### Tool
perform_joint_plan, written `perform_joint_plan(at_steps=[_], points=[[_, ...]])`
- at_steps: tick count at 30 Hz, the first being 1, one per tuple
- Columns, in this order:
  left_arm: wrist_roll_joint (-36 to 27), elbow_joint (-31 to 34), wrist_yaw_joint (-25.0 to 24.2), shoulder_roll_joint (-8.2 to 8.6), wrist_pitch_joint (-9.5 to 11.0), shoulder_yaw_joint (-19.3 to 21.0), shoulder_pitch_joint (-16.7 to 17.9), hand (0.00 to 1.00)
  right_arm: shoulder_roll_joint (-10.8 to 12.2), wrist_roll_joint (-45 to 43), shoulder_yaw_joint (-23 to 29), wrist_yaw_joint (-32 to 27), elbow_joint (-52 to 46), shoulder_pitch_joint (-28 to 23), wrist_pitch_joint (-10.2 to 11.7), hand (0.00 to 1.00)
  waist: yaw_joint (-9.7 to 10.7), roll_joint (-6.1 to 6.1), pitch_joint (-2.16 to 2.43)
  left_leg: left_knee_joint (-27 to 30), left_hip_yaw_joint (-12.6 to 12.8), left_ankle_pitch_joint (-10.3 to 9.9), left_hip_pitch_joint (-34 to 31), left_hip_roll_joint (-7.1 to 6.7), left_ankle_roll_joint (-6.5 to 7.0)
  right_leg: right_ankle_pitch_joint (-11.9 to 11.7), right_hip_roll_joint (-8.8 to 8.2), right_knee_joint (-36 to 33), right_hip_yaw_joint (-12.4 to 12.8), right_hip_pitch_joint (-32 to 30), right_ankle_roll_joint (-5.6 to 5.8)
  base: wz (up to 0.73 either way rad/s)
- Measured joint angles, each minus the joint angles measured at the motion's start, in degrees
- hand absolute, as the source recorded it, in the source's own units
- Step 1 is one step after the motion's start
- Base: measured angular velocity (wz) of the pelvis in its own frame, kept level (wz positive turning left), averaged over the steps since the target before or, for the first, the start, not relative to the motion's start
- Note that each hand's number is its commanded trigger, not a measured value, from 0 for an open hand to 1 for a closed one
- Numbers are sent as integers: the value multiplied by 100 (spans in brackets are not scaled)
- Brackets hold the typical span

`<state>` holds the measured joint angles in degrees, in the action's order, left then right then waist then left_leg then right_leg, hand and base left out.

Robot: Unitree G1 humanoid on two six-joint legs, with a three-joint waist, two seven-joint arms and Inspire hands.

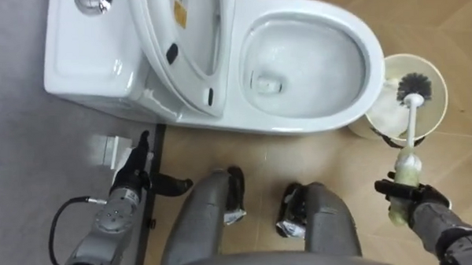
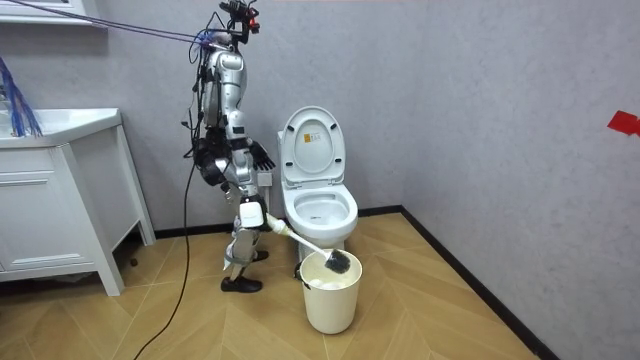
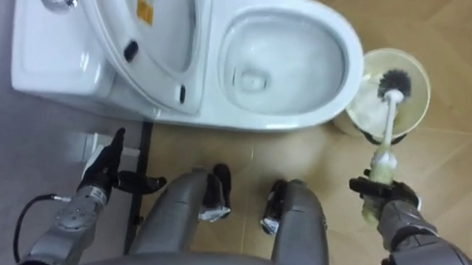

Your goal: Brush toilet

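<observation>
- Right hand (image 1: pixel 415 199) curled round the toilet brush (image 1: pixel 411 130) handle; bristles sit inside the white bucket (image 1: pixel 435 78) (just beside the toilet (image 1: pixel 374 41)).
- Left hand (image 1: pixel 135 174) hangs with straight fingers.
- Room view adds a white cabinet (image 2: pixel 50 210).

Bright, even indoor light from above, soft sheen on the white toilet (image 1: pixel 306 124), wet glints in its bowl, faint diffuse shadows on the floor (image 1: pixel 260 157)

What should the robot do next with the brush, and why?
Probably lift the white toilet brush with black bristles across to the white toilet bowl: the right hand grips its handle, its bristles are over the round cream bucket, and the seat is up.
</observation>
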<state>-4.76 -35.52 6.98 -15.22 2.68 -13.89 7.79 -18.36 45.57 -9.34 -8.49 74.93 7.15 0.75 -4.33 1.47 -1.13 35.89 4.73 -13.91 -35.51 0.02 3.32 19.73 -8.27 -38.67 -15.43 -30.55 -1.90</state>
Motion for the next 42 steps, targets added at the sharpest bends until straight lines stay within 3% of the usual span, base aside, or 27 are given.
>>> perform_joint_plan(at_steps=[3, 6, 10, 12, 15, 23, 27, 35, 38, 42], points=[[-6, 29, -82, 66, 7, 261, 271, 0, 55, -98, 215, 4, -158, -178, -8, 100, 95, -61, 30, -378, -9, 27, 577, -19, -28, -53, 61, 452, -53, 621, 49, 5], [136, 122, -148, 65, 10, 527, 599, 0, 172, -127, 405, -3, -253, -393, 19, 100, 155, -200, 79, -677, -17, 46, 1105, -37, -56, -91, 147, 862, -62, 1180, 83, 3], [330, 195, -231, 101, 22, 741, 948, 0, 222, -222, 496, -8, -446, -563, 6, 100, 226, -312, 75, -1074, -14, 55, 1751, -81, -73, -129, 181, 1324, -75, 1852, 148, 2], [325, 292, -346, 120, 22, 830, 1103, 0, 276, -452, 624, -21, -698, -708, 12, 100, 271, -348, 54, -1258, -44, 58, 2100, -89, -77, -207, 255, 1712, -200, 2306, 181, 11], [327, 401, -369, 151, 18, 869, 1260, 0, 283, -867, 621, -116, -1139, -971, 47, 100, 268, -420, 65, -1331, -50, 57, 2320, -124, -76, -235, 271, 1973, -308, 2648, 227, 22], [624, 748, -214, 189, 48, 937, 1549, 0, 348, -1952, 601, -136, -1686, -992, 89, 100, 207, -400, 86, -1595, -99, 55, 2734, -130, -79, -382, 353, 2399, -530, 3194, 260, 11], [1339, 1442, -3, 303, 47, 1113, 1984, 0, 356, -2693, 610, -176, -2042, -1061, 237, 100, 196, -320, 47, -1643, -177, 55, 2887, -147, -78, -428, 361, 2475, -569, 3382, 281, 4], [2369, 2145, 517, 332, 249, 1504, 1999, 0, 354, -4099, 609, -119, -1913, -983, 368, 100, -77, -303, 52, -1586, -336, 59, 2869, -179, -72, -431, 347, 2401, -694, 3445, 279, 8], [2434, 2605, 617, 328, 258, 1525, 2089, 0, 347, -4624, 617, -74, -1915, -935, 433, 100, -253, -344, 51, -1556, -349, 64, 2810, -172, -70, -430, 351, 2403, -712, 3392, 279, 7], [2578, 2974, 645, 288, 294, 1618, 2101, 0, 341, -5529, 610, 58, -1677, -735, 593, 100, -341, -354, 55, -1530, -420, 92, 2752, -188, -59, -430, 337, 2387, -817, 3377, 279, 11]])
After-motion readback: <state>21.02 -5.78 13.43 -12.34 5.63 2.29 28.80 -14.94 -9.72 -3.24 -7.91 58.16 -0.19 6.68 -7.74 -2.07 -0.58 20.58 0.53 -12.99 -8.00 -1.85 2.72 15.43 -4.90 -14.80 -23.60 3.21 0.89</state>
